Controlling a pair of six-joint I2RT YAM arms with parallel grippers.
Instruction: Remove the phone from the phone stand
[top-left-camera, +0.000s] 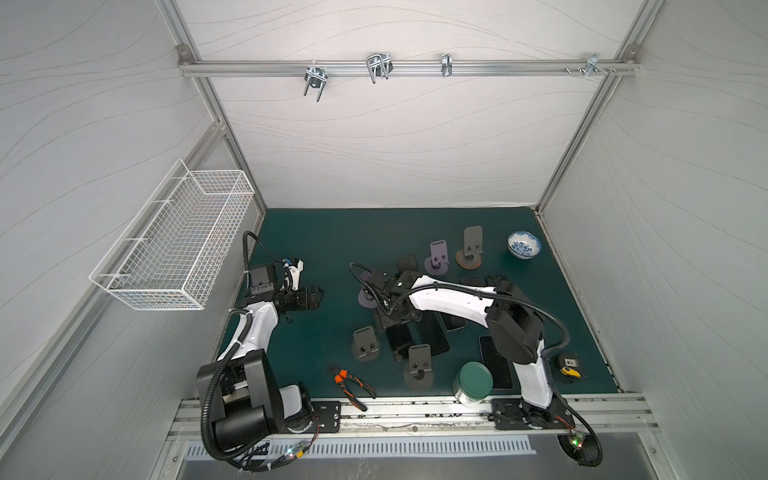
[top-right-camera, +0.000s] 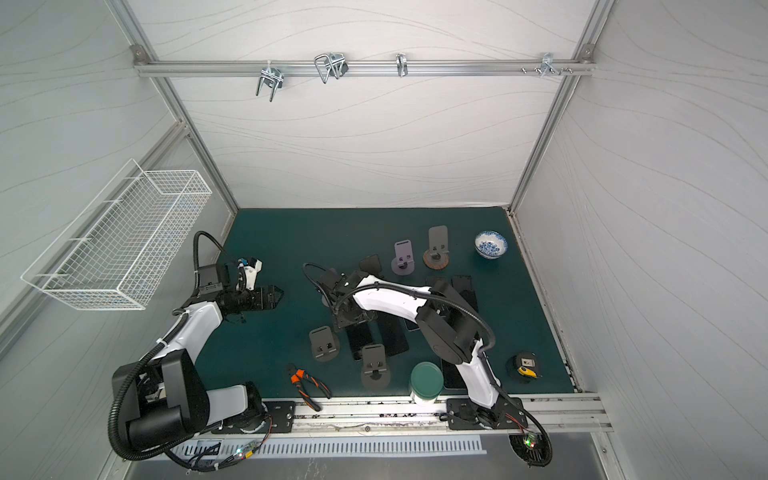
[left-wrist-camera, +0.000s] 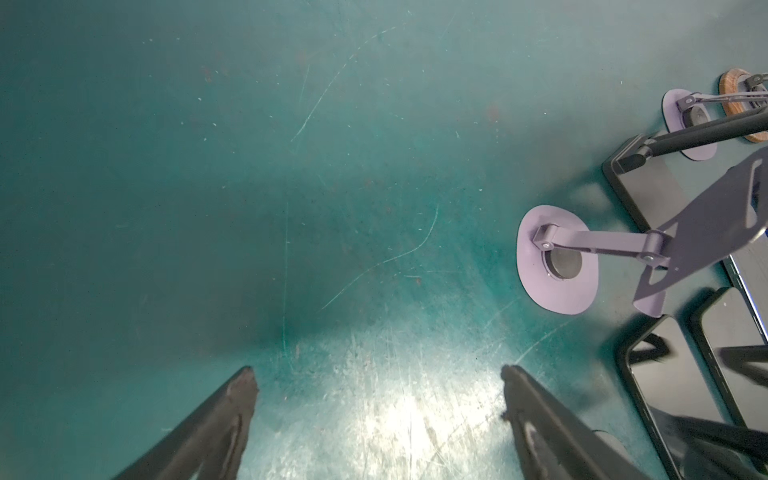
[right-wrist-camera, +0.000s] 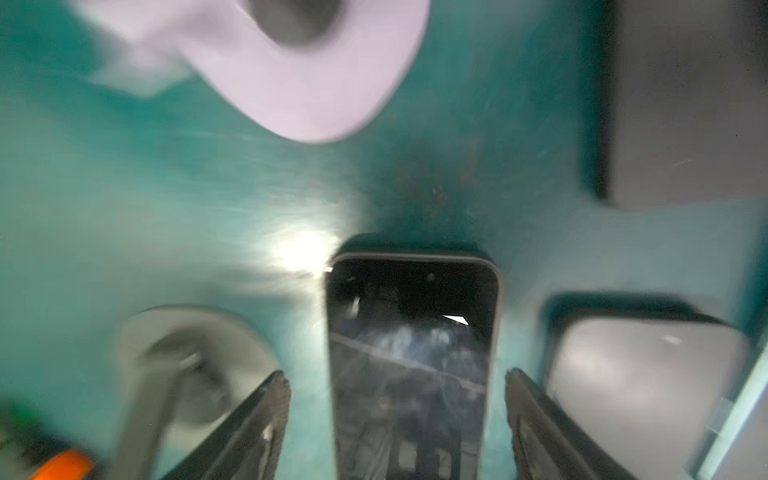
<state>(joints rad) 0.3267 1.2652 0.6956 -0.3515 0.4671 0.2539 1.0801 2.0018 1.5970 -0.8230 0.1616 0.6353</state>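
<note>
A dark phone (right-wrist-camera: 411, 353) lies screen up on the green mat, apart from the purple phone stand (right-wrist-camera: 307, 95) beyond its far end. My right gripper (right-wrist-camera: 397, 378) is open just above it, one finger on each side with mat showing in both gaps. In both top views the right gripper (top-left-camera: 397, 320) points down at that phone (top-left-camera: 401, 338), and the right arm partly hides the purple stand (top-left-camera: 368, 297). My left gripper (left-wrist-camera: 378, 373) is open over bare mat, left of the stand (left-wrist-camera: 557, 257), with nothing between its fingers.
Two grey stands (top-left-camera: 365, 343) (top-left-camera: 419, 365), another purple stand (top-left-camera: 438, 257) and a dark stand on a wooden base (top-left-camera: 471, 247) surround the spot. More phones lie flat (top-left-camera: 453, 322) (top-left-camera: 494, 361). Pliers (top-left-camera: 351, 384), a green-lidded jar (top-left-camera: 473, 382), a tape measure (top-left-camera: 569, 365) and a bowl (top-left-camera: 523, 244) sit nearby.
</note>
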